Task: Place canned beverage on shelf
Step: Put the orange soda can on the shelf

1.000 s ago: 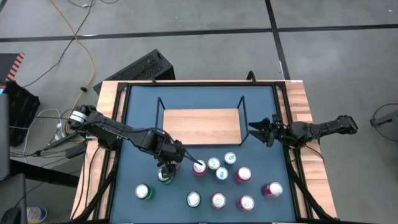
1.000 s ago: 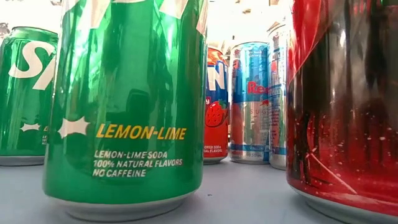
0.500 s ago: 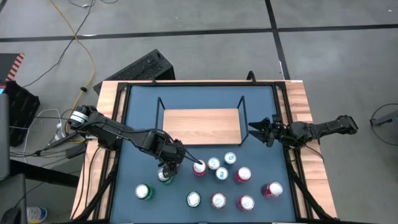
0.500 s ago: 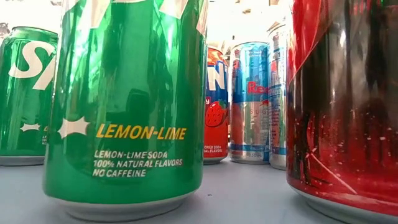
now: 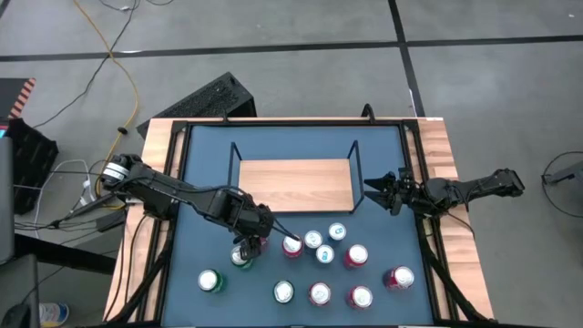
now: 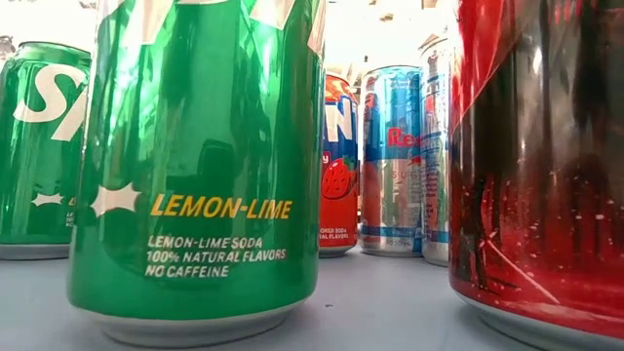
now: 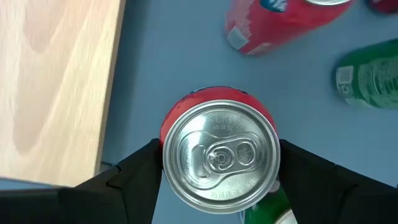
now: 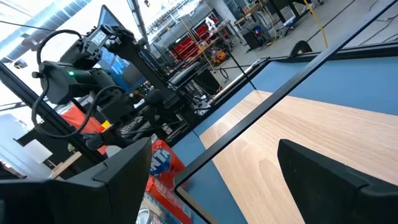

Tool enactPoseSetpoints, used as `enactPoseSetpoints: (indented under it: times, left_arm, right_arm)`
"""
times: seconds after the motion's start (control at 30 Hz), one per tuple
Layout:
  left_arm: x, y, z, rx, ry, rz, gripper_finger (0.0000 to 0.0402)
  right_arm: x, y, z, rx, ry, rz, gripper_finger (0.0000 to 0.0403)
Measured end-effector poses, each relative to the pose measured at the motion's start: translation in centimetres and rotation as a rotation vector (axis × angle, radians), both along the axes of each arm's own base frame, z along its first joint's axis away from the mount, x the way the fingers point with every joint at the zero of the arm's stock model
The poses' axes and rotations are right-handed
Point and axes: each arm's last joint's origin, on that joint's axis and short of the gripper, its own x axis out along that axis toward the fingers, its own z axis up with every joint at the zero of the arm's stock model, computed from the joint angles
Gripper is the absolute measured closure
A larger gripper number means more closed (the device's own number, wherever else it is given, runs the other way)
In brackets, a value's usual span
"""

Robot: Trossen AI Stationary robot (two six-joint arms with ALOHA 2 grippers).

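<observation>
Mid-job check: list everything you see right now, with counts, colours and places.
shelf: one, light wood with black wire ends, middle of the table
red can: one, standing beside the shelf's front edge, inside the left pincer
other cans: about eleven, red, green and blue-silver, upright, clustered in front of the shelf
table: one, dark-blue top, wooden side edges
cable: one, yellow, on the floor beyond the table
left pincer: around the red can
right pincer: open, at the shelf's right end
</observation>
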Motion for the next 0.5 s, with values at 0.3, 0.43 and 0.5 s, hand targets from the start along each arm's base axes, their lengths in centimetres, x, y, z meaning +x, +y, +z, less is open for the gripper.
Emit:
enactPoseSetpoints:
  times: [0.3, 0.43, 0.5]
  left_arm:
    - [0.4, 0.8, 1.9, 0.044, -0.025, -0.091, 0.014]
    - [0.9, 1.6, 3.9, 0.065, -0.07, -0.125, 0.0138]
    - [1.0, 2.3, 4.9, 0.076, -0.077, -0.139, 0.0138]
  right_arm:
    - [0.0, 0.0, 0.0, 0.0, 0.0, 0.0, 0.0055]
    - [0.0, 0.0, 0.0, 0.0, 0.0, 0.0, 0.0055]
    - [0.0, 0.0, 0.0, -0.015, 0.004, 0.0, 0.0055]
